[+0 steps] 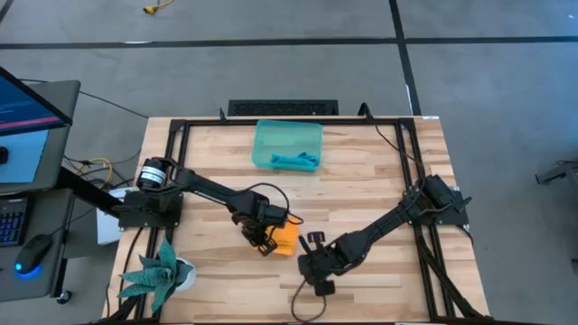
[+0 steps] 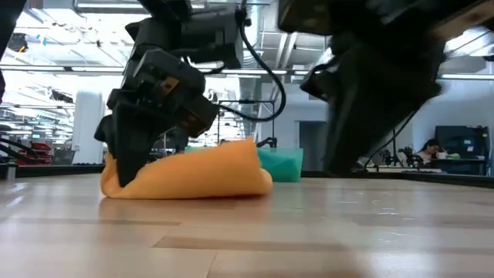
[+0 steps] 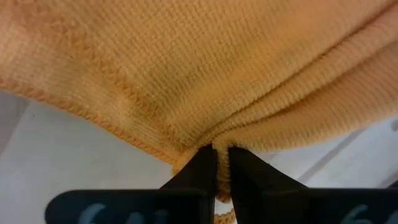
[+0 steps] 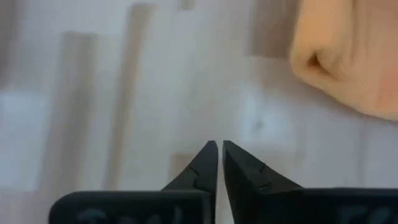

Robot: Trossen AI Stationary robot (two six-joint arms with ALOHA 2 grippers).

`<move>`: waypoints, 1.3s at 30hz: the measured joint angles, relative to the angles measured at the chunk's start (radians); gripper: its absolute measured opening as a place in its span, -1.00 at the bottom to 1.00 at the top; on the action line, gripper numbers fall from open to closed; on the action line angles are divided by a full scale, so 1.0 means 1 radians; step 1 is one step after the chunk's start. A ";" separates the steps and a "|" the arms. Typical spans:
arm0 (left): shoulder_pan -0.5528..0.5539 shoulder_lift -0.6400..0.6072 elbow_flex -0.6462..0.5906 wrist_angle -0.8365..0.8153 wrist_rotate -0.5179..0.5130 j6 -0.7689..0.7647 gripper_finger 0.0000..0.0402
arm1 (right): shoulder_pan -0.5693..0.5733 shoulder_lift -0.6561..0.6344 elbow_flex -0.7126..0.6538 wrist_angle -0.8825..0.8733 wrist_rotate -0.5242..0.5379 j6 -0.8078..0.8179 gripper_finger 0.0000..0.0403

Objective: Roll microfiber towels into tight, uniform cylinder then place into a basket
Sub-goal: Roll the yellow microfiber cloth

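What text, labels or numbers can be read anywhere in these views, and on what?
None can be read.
Left tool, shut on the orange towel: pale marks on its dark body, too blurred and cut off to read.
Right tool: similar faint marks, unreadable.
Monitor beside the table: screen content too small to read.

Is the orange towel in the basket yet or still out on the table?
Out. The orange towel lies bunched on the table, pinched by the left gripper. The basket holds only the teal towel.
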 joint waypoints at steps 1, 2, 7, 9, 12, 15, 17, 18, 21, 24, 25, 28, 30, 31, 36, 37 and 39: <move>0.003 0.001 0.000 -0.013 0.007 0.010 -0.91 | -0.005 0.000 0.000 0.000 0.006 0.000 -0.75; 0.006 0.001 -0.001 -0.029 0.002 0.018 -0.91 | -0.010 0.000 0.000 0.001 0.008 0.000 -0.73; 0.009 0.001 -0.001 -0.021 -0.004 0.035 -0.91 | -0.030 0.000 0.001 0.111 0.017 -0.134 -0.66; 0.009 0.001 -0.001 -0.019 -0.004 0.042 -0.91 | -0.031 0.000 0.002 0.188 0.018 -0.219 -0.66; 0.009 0.001 -0.001 -0.017 -0.008 0.045 -0.91 | -0.039 0.000 0.002 0.276 0.019 -0.325 -0.67; 0.009 0.001 -0.001 -0.017 -0.008 0.045 -0.91 | -0.056 0.015 0.004 0.336 0.022 -0.364 -0.67; 0.009 0.001 -0.001 -0.017 -0.009 0.045 -0.91 | -0.073 0.018 0.003 0.336 0.021 -0.364 -0.67; 0.009 0.001 -0.001 -0.016 -0.008 0.045 -0.91 | -0.083 0.020 0.003 0.339 0.020 -0.359 -0.67; 0.009 0.001 -0.002 -0.015 -0.007 0.046 -0.91 | -0.109 0.055 0.003 0.357 0.003 -0.346 -0.67; 0.009 0.001 -0.002 -0.015 -0.007 0.046 -0.91 | -0.126 0.079 0.008 0.374 -0.020 -0.337 -0.67; 0.009 0.002 -0.002 -0.015 -0.004 0.046 -0.91 | -0.133 0.088 0.010 0.373 -0.022 -0.331 -0.67; 0.009 0.002 -0.002 -0.016 -0.002 0.046 -0.91 | -0.146 0.111 0.000 0.342 -0.020 -0.307 -0.67; 0.009 0.002 -0.002 -0.016 -0.003 0.046 -0.91 | -0.153 0.122 0.004 0.346 -0.007 -0.289 -0.67; 0.009 0.002 -0.002 -0.017 -0.001 0.049 -0.91 | -0.155 0.121 0.003 0.339 0.015 -0.277 -0.67; 0.009 0.002 -0.002 -0.019 0.000 0.055 -0.91 | -0.153 0.115 0.003 0.340 0.130 -0.258 -0.67; 0.009 0.002 -0.002 -0.020 0.000 0.055 -0.91 | -0.153 0.115 0.003 0.340 0.153 -0.251 -0.67; 0.009 0.002 -0.002 -0.020 0.000 0.057 -0.91 | -0.153 0.115 0.003 0.342 0.191 -0.241 -0.67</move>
